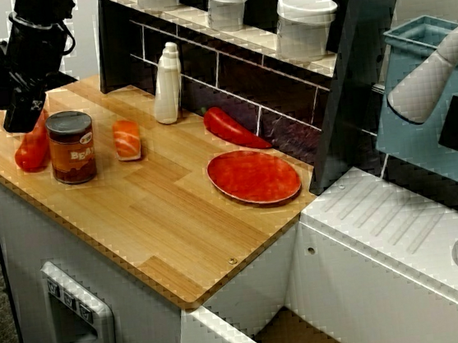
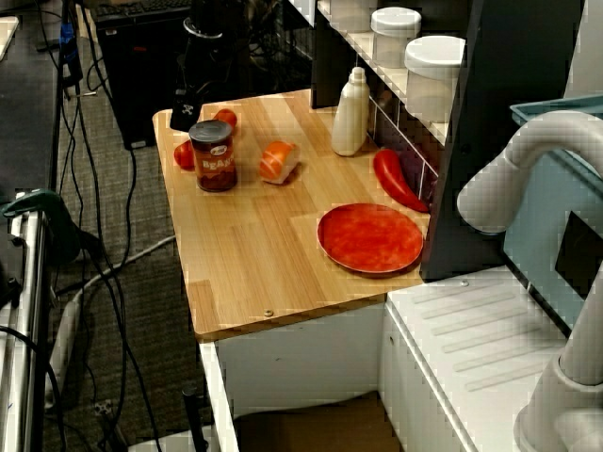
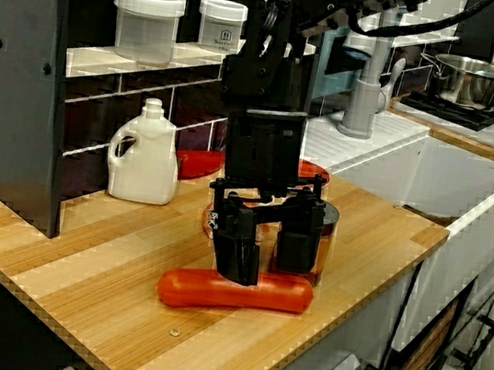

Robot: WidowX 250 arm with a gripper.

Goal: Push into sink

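Note:
A brown can (image 1: 71, 146) with a red label stands near the counter's left end. Beside it lies a long red sausage (image 1: 32, 148). My black gripper (image 1: 24, 119) hangs at that end, open, with its fingers (image 3: 236, 244) just above the red sausage (image 3: 236, 292) and nothing between them. In the front view the can (image 3: 323, 241) shows right behind the fingers. The sink (image 1: 293, 335) is the white-walled basin with a brownish bottom past the counter's other end, also visible as the sink (image 3: 457, 179) at right.
On the wooden counter (image 1: 168, 220) lie a salmon sushi piece (image 1: 127, 139), a white bottle (image 1: 167, 85), a red chili pepper (image 1: 232, 127) and a red plate (image 1: 253, 176). A ribbed drainboard (image 1: 392, 219), a faucet (image 1: 429, 74) and a teal box (image 1: 413, 43) flank the sink.

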